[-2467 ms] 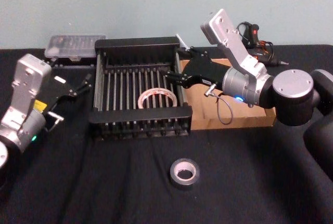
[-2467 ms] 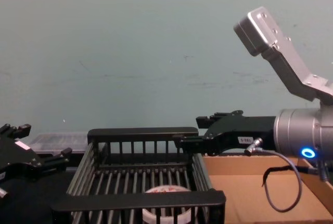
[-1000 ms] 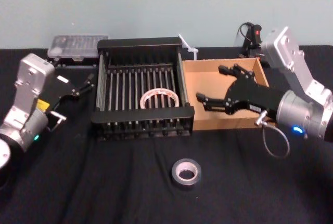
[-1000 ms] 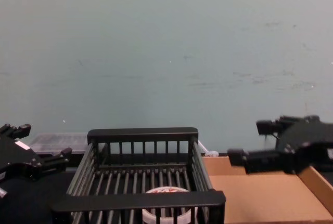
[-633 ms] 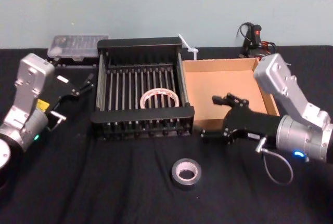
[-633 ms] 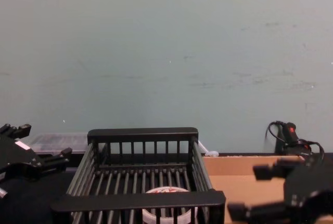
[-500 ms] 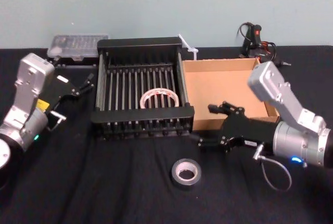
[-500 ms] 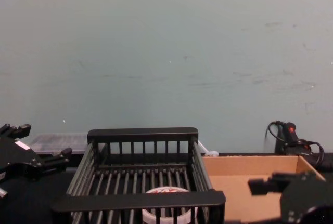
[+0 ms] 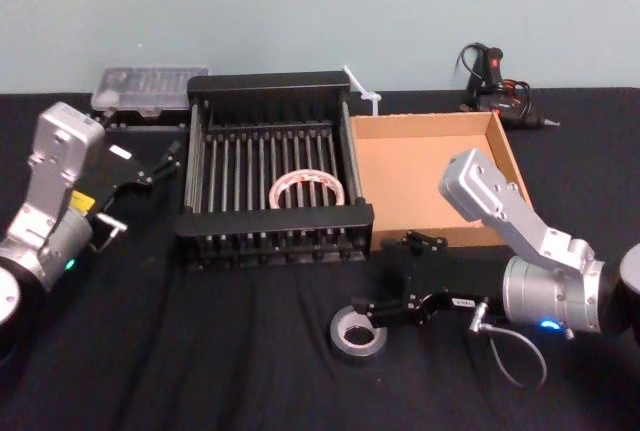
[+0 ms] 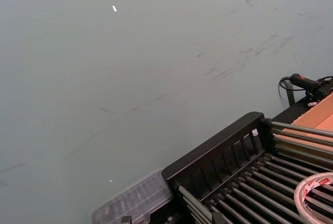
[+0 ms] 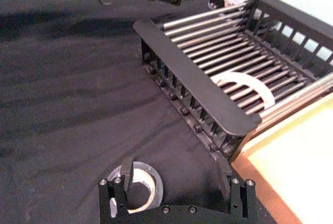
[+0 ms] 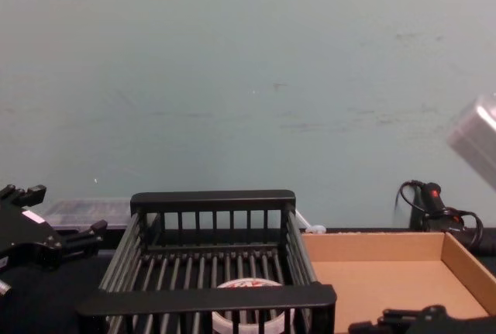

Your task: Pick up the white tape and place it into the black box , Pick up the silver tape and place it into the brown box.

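The white tape [image 9: 305, 189] lies flat on the bars inside the black box [image 9: 270, 219], and shows in the chest view as the white tape [image 12: 248, 312]. On the black cloth in front of the boxes lies the silver tape [image 9: 357, 333]. My right gripper [image 9: 383, 273] hangs open and low just right of it. In the right wrist view one finger overlaps the rim of the silver tape [image 11: 138, 182], and the gap between the fingers holds nothing. The brown box [image 9: 420, 171] stands right of the basket. My left gripper [image 9: 140, 191] rests open at the far left.
A clear plastic case [image 9: 148, 86] sits behind the basket's left corner. A glue gun with cable [image 9: 490, 76] lies behind the brown box, and a white zip tie [image 9: 360, 86] lies between the boxes at the back. Black cloth covers the table front.
My right gripper has left the black box, crossed the brown box, and come down toward the front beside the silver tape. The left arm and both tapes have stayed put.
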You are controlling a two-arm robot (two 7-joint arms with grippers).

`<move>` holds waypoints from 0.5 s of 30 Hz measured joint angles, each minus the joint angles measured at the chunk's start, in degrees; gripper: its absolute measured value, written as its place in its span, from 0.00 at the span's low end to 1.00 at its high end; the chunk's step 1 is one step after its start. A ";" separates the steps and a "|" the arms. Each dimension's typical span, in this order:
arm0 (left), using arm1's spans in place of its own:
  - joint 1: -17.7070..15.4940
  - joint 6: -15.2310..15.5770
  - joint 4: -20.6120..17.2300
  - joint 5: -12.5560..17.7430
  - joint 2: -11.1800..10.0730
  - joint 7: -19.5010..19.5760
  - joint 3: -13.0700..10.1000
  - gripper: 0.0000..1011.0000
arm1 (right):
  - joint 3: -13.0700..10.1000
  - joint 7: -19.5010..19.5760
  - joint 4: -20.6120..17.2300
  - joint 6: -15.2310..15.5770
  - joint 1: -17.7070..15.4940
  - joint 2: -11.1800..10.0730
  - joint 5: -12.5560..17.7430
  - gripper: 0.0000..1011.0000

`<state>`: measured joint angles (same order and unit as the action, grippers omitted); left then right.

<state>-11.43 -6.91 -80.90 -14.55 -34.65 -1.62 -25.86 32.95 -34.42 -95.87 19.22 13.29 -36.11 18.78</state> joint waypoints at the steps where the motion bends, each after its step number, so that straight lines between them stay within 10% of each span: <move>1: 0.00 0.00 0.00 0.00 0.00 0.00 0.00 0.99 | 0.19 -0.02 0.16 0.10 0.12 0.02 -0.07 0.99; 15: 0.00 0.00 0.00 0.00 0.00 0.00 0.00 0.99 | 2.42 -0.33 1.89 0.99 1.30 0.14 -0.78 0.99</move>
<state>-11.43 -6.91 -80.90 -14.55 -34.65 -1.62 -25.86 35.37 -34.74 -93.98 20.21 14.60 -35.97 18.00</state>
